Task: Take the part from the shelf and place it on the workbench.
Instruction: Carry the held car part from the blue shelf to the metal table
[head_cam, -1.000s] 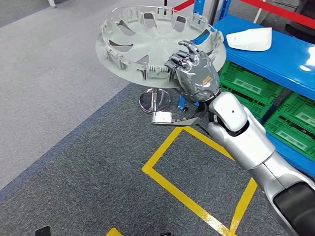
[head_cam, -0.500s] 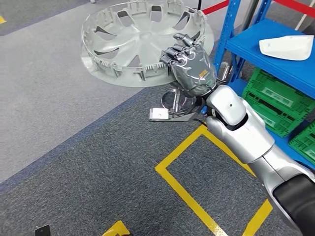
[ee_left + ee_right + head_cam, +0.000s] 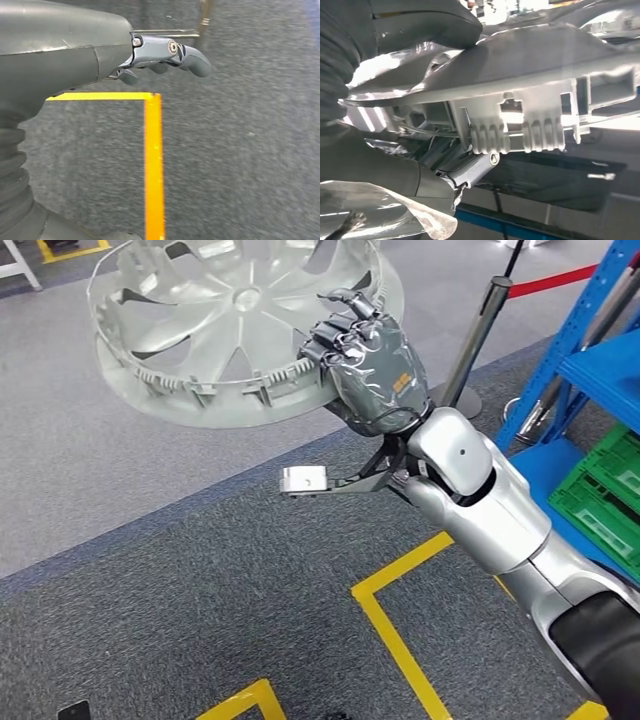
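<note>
Gripping the silver wheel cover [image 3: 226, 330] by its rim, your robot's right hand [image 3: 373, 370] sits at about one o'clock from the centre of the head view, fingers [image 3: 340, 335] curled over the ribbed edge while the thumb lies out of sight beneath. You can see the cover held aloft, roughly level and hollow side up, stretching from the hand toward eleven o'clock, well above the grey carpet [image 3: 189, 580]. In the right wrist view the rim [image 3: 531, 90] fills the frame, with the grey thumb [image 3: 433, 22] pressed against one face and darker fingers [image 3: 471, 170] closed against the other, so the hold is firm on both sides. Your left hand [image 3: 113, 55] hangs over the carpet with nothing in it; its fingers [image 3: 188, 57] extend nearly straight with a slight curl at the tips. Yellow floor tape [image 3: 400, 640] forms a corner at about five o'clock in the head view, and the left wrist view shows a similar yellow corner [image 3: 153, 150] below that hand. At three o'clock you have the blue shelf frame [image 3: 581, 350] with a green crate [image 3: 604, 500] below it. A stanchion post [image 3: 475, 335] with a red belt [image 3: 551, 280] stands at about two o'clock, just beyond the hand. A small white block [image 3: 303, 480] juts out on a bracket under the right wrist.
</note>
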`<state>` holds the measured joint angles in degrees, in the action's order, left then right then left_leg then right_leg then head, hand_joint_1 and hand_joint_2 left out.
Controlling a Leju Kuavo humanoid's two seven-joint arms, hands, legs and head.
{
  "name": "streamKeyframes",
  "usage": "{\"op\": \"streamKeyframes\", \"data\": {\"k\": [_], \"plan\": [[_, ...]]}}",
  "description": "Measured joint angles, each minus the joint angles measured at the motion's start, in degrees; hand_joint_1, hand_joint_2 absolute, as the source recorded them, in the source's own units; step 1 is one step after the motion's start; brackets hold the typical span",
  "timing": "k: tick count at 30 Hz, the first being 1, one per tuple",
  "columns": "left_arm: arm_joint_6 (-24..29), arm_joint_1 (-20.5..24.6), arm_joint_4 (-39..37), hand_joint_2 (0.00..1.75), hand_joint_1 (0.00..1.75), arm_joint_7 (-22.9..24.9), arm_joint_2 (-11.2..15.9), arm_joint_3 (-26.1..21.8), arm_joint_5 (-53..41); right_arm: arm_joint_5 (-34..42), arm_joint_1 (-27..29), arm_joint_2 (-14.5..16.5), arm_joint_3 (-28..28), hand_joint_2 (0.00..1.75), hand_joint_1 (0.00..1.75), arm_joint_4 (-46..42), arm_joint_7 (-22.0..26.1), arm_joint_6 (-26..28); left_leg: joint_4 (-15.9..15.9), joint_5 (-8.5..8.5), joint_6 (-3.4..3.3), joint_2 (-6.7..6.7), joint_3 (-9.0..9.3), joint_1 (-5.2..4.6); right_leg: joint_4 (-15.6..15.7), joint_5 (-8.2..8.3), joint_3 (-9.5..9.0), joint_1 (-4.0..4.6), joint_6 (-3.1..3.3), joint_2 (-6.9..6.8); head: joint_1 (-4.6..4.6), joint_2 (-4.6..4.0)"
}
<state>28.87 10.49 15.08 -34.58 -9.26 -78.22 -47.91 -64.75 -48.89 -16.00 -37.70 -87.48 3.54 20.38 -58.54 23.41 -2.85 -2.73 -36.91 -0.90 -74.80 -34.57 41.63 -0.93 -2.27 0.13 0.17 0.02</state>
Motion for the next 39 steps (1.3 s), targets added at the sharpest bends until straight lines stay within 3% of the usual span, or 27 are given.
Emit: {"op": "streamKeyframes", "data": {"k": [1,3,5,7,8,10,11,12,14,15,16,18,20,21,23,25,27,28,29,30,31,32,34,36,38,39], "plan": [[0.03,-0.52,-0.02,1.75,0.0,-0.25,-0.08,0.25,-0.43,-0.01,0.34,-0.34,0.03,1.75,1.75,-0.69,-0.17,0.08,-0.08,0.07,0.05,-0.89,0.14,0.04,2.76,2.33,-0.84,-0.04,0.07,0.29,0.01,0.0],[0.13,-1.36,-0.05,1.75,0.0,-0.89,-0.21,0.98,-1.58,-0.07,1.31,-1.27,0.29,1.75,1.75,-2.06,-0.44,0.4,-0.55,0.35,0.39,-2.7,0.09,0.13,10.44,6.57,-3.99,-0.37,0.27,2.68,-0.04,-0.01],[0.29,-2.01,-0.08,1.75,0.0,-1.14,-0.22,1.85,-2.8,-0.18,2.6,-2.17,0.91,1.75,1.75,-3.08,-0.66,1.25,-1.06,0.47,1.01,-4.3,-0.55,0.48,14.56,7.59,-6.01,-0.54,0.4,4.87,-0.11,-0.01],[0.42,-2.96,-0.1,1.75,0.0,-1.01,-0.08,2.7,-3.85,-0.45,3.94,-2.82,1.73,1.75,1.75,-3.9,-0.82,2.13,-1.1,0.3,1.76,-5.63,-1.04,0.9,15.2,7.29,-6.57,-0.4,0.65,4.35,-0.04,0.0],[0.44,-3.53,-0.12,1.75,0.0,-0.91,-0.02,3.09,-4.22,-0.79,4.59,-3.03,2.15,1.75,1.75,-4.25,-0.93,2.36,-1.24,0.39,2.12,-5.21,-1.16,0.88,15.52,7.39,-6.84,-0.39,0.91,3.67,0.0,0.0],[0.47,-4.23,-0.16,1.75,0.0,-0.79,0.13,3.76,-4.66,-2.04,5.92,-3.5,3.08,1.75,1.75,-4.87,-1.15,2.86,-3.68,1.96,2.75,-2.1,-2.28,0.68,16.14,7.53,-7.55,-0.48,1.47,2.11,-0.23,0.0],[0.46,-4.33,-0.19,1.75,0.0,-0.77,0.09,4.07,-4.88,-2.71,6.62,-3.75,3.54,1.75,1.75,-5.15,-1.22,3.12,-6.62,3.52,3.08,-0.04,-3.65,0.73,16.27,7.48,-7.81,-0.37,1.66,1.26,-0.36,0.0],[0.46,-4.34,-0.19,1.75,0.0,-0.73,0.1,4.36,-5.12,-3.23,7.28,-3.99,3.98,1.75,1.75,-5.39,-1.26,3.39,-10.3,5.23,3.4,1.19,-5.43,0.93,16.29,7.35,-7.96,-0.28,1.78,0.35,-0.48,0.0],[0.46,-4.45,-0.19,1.75,0.0,-0.64,0.1,4.89,-5.42,-3.66,8.35,-4.37,4.55,1.75,1.75,-5.7,-1.3,3.67,-15.84,6.98,3.87,1.96,-8.13,1.42,16.27,7.06,-8.19,-0.18,1.8,-1.43,-0.48,0.0],[0.46,-4.56,-0.19,1.75,0.0,-0.61,0.12,5.08,-5.47,-3.72,8.78,-4.47,4.69,1.75,1.75,-5.81,-1.31,3.7,-15.78,6.32,4.03,2.07,-8.07,1.62,16.27,6.91,-8.35,-0.18,1.74,-2.24,-0.48,0.0],[0.46,-4.68,-0.19,1.75,0.0,-0.58,0.15,5.26,-5.47,-3.73,9.15,-4.56,4.78,1.75,1.75,-5.93,-1.31,3.71,-13.41,4.7,4.11,2.34,-6.81,1.76,16.26,6.73,-8.58,-0.18,1.63,-2.99,-0.48,0.0],[0.46,-4.8,-0.2,1.75,0.0,-0.55,0.21,5.54,-5.48,-3.73,9.66,-4.75,5.07,1.75,1.75,-6.22,-1.34,3.71,-5.83,1.38,4.0,4.64,-2.81,1.52,16.27,6.26,-9.1,-0.07,1.26,-4.34,-0.5,0.0],[0.48,-4.77,-0.21,1.75,0.0,-0.47,0.25,5.78,-5.73,-3.74,9.85,-4.98,5.44,1.75,1.75,-6.49,-1.42,3.74,-1.44,0.39,3.24,6.57,-0.66,0.83,16.27,5.85,-9.38,0.16,0.69,-5.46,-0.45,0.0],[0.5,-4.81,-0.21,1.75,0.0,-0.3,0.31,5.93,-6.07,-3.75,9.9,-5.07,5.57,1.75,1.75,-6.59,-1.44,3.75,-1.14,0.7,2.78,6.64,-0.61,0.42,16.32,5.7,-9.48,0.21,0.39,-6.0,-0.43,0.0],[0.28,-5.09,-0.22,1.75,0.0,0.6,0.52,6.48,-7.38,-3.85,9.97,-5.14,5.65,1.75,1.75,-6.73,-1.38,3.68,-0.71,0.62,1.84,5.3,-0.45,0.29,16.36,5.24,-9.8,-0.08,-0.32,-6.58,-0.45,0.0],[-0.64,-5.27,-0.27,1.75,0.0,2.71,0.78,7.37,-9.19,-4.04,10.03,-5.26,5.64,1.75,1.75,-6.83,-1.2,3.51,-0.19,0.5,0.96,4.06,0.06,0.47,14.18,3.58,-8.89,-0.44,-0.65,-4.21,-0.21,0.0],[-2.34,-5.31,-0.37,1.75,0.0,6.19,1.07,8.39,-10.92,-4.33,10.14,-5.39,5.6,1.75,1.75,-6.86,-1.09,3.26,-0.02,0.52,0.34,2.77,0.29,0.55,7.34,0.37,-5.32,-0.49,-0.5,-1.04,0.19,0.0],[-3.69,-5.4,-0.43,1.75,0.0,8.76,1.25,8.86,-11.76,-4.53,10.28,-5.43,5.55,1.75,1.75,-6.86,-1.12,3.05,-0.03,0.57,0.17,2.0,0.32,0.48,3.36,-0.96,-3.07,-0.41,-0.43,-0.43,0.32,0.0],[-5.38,-5.59,-0.49,1.75,0.0,11.68,1.43,9.29,-12.48,-4.75,10.51,-5.44,5.5,1.75,1.75,-6.86,-1.15,2.81,-0.04,0.6,0.09,1.16,0.38,0.42,0.62,-1.42,-1.31,-0.36,-0.37,-0.21,0.33,0.0],[-7.32,-5.9,-0.55,1.75,0.0,14.88,1.61,9.67,-13.06,-5.0,10.77,-5.46,5.44,1.75,1.75,-6.86,-1.19,2.56,-0.07,0.65,0.08,0.28,0.47,0.38,-0.05,-0.69,-0.45,-0.3,-0.26,-0.13,0.35,0.0],[-9.43,-6.31,-0.61,1.75,0.0,17.99,1.79,9.96,-13.45,-5.2,10.99,-5.46,5.38,1.75,1.75,-6.86,-1.25,2.34,-0.1,0.7,0.11,-0.61,0.59,0.36,1.57,1.15,-0.72,-0.27,-0.07,0.01,0.34,0.0],[-11.35,-6.75,-0.64,1.75,0.0,20.42,1.98,10.15,-13.54,-5.36,11.12,-5.46,5.29,1.75,1.75,-6.86,-1.28,2.18,-0.17,0.78,0.21,-1.46,0.72,0.38,5.15,3.73,-1.94,-0.26,0.15,0.56,0.33,0.0],[-14.49,-7.4,-0.68,1.75,0.0,23.85,2.22,10.26,-13.03,-5.51,11.25,-5.45,5.01,1.75,1.75,-6.82,-1.37,1.99,-0.48,0.93,0.58,-2.99,0.5,0.52,12.41,7.24,-4.94,-0.48,0.55,3.4,0.21,0.0],[-16.67,-7.71,-0.7,1.75,0.0,26.95,2.38,10.15,-12.29,-5.52,11.27,-5.26,4.62,1.75,1.75,-6.71,-1.42,1.85,-0.71,0.8,1.22,-4.44,-0.25,0.91,15.38,7.61,-6.45,-0.5,0.63,5.08,0.18,0.0],[-18.89,-8.14,-0.73,1.75,0.0,30.56,2.49,10.02,-12.13,-5.24,11.1,-4.64,4.18,1.75,1.75,-6.5,-1.34,1.52,-0.61,0.6,1.95,-5.8,-0.7,1.28,16.02,7.52,-6.98,-0.41,0.78,3.8,0.28,0.0],[-20.04,-8.41,-0.77,1.75,0.0,32.11,2.44,9.98,-12.29,-4.91,11.0,-4.19,3.95,1.75,1.75,-6.33,-1.26,1.27,-0.77,0.76,2.27,-5.45,-0.79,1.2,16.43,7.58,-7.33,-0.46,0.98,3.06,0.29,0.0]]}}
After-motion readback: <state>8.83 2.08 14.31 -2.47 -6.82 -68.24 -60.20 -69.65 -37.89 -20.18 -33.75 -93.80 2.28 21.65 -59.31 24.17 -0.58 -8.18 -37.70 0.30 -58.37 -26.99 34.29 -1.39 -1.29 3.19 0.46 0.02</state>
